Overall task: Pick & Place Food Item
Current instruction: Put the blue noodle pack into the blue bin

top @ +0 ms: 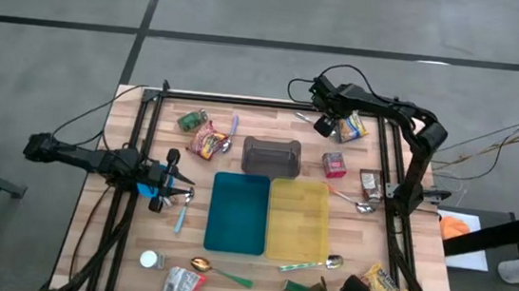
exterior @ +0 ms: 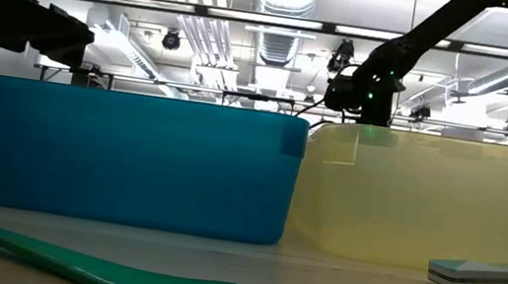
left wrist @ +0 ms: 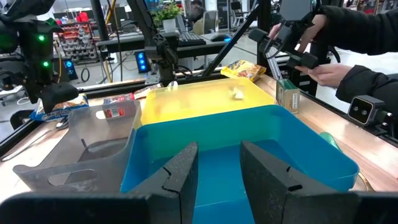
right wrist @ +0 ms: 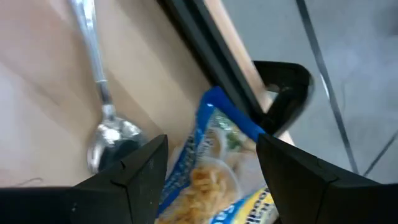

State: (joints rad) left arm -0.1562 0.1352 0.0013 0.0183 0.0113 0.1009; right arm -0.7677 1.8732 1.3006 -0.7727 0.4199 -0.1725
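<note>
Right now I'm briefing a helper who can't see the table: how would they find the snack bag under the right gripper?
Start at the yellow bin beside the teal bin mid-table, then look to the far right corner of the wooden table. There the right gripper hangs open over the snack bag. Unlike the red packet nearby, it is blue and yellow.

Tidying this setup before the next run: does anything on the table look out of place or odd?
Mostly ordinary scatter. One oddity: a person's hands reach over the table edge near the yellow bin, by a snack packet. Nothing looks spilled or damaged.
</note>
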